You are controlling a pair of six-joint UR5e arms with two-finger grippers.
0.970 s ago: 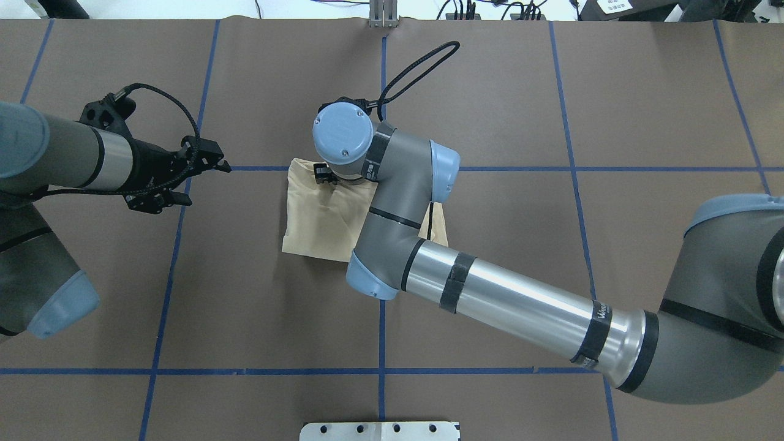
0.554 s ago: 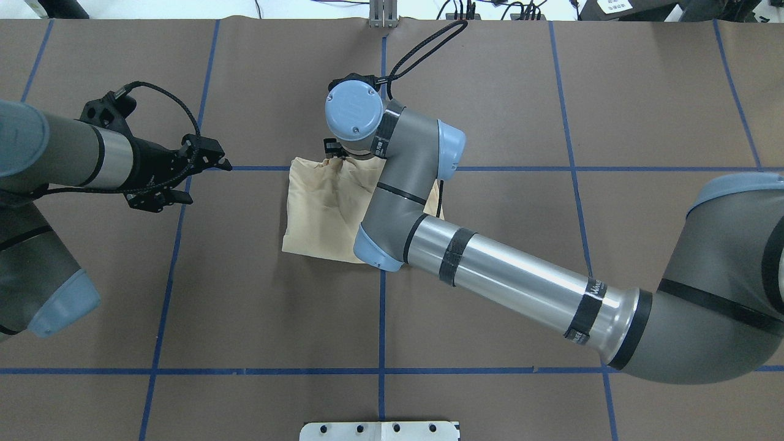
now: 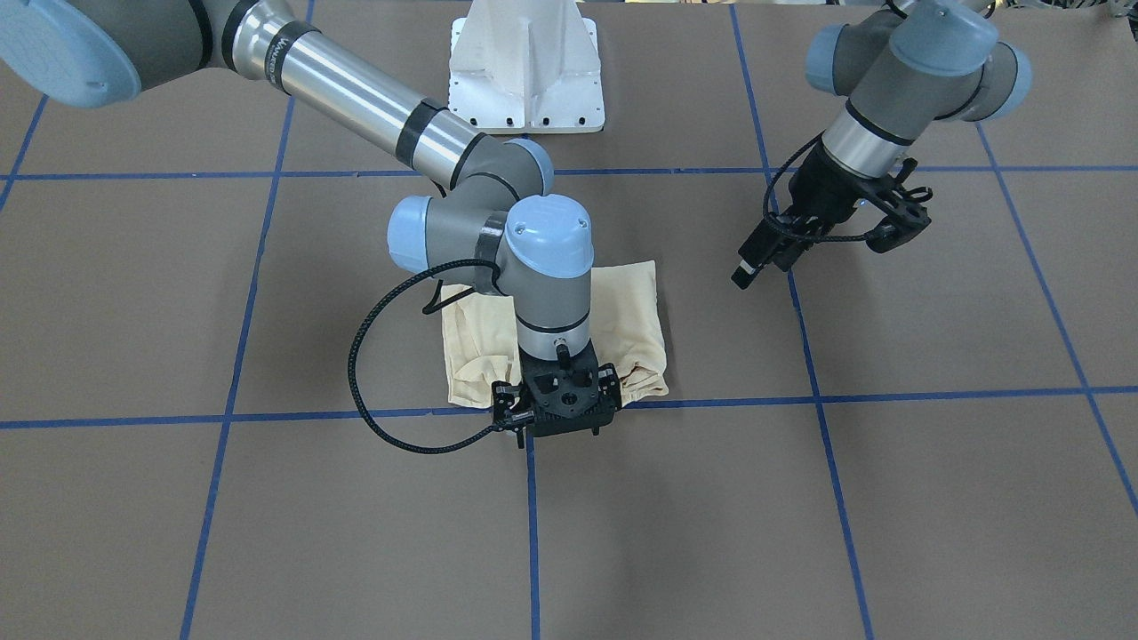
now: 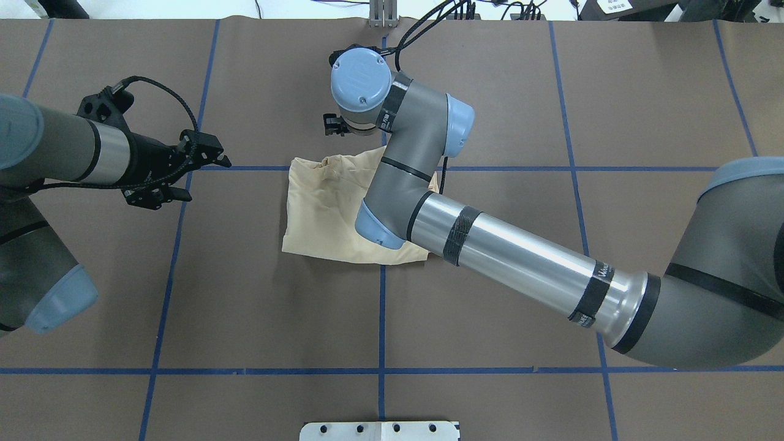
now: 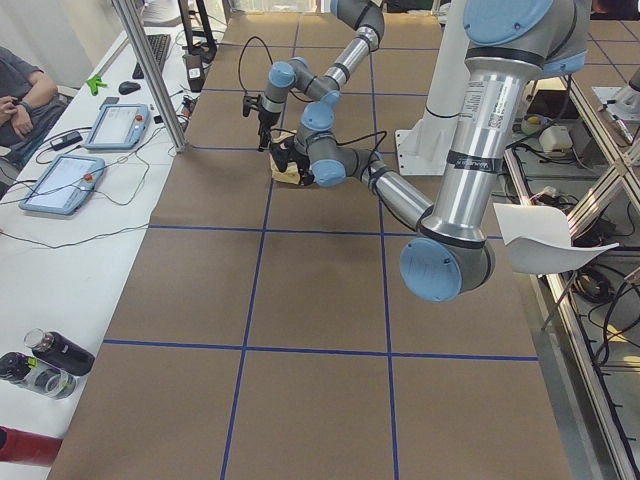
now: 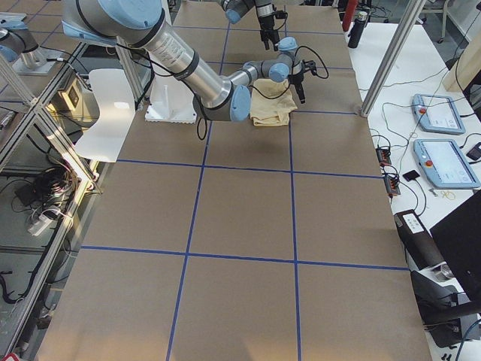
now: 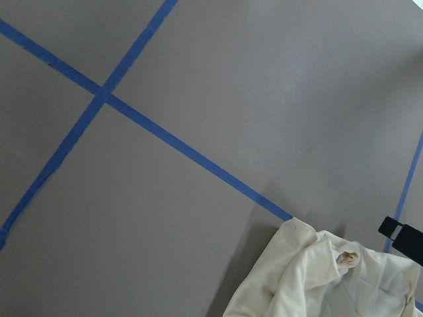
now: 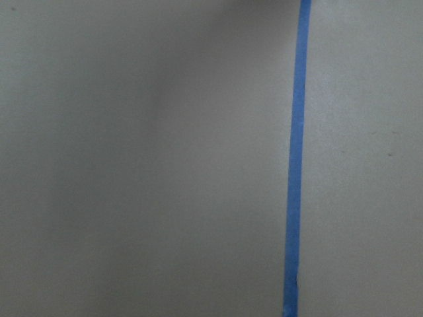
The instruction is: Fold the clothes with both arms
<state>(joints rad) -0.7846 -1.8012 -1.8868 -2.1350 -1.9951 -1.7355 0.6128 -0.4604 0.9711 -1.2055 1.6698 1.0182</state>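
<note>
Right gripper (image 3: 564, 411) hangs beyond the shirt (image 4: 321, 208) edge, jaws hidden; left gripper (image 4: 203, 179) spread wide, well apart

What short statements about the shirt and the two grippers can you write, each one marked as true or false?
1. The cream T-shirt lies folded on the table. True.
2. The left gripper grasps the T-shirt. False: it hovers open over bare table, apart from the T-shirt, on its side.
3. The right wrist camera shows only the table cover and a strip of blue tape. True.
4. The right gripper stands over the middle of the T-shirt. False: it is at the edge of the T-shirt that lies farthest from the robot's base, and no cloth shows in its wrist view.
</note>
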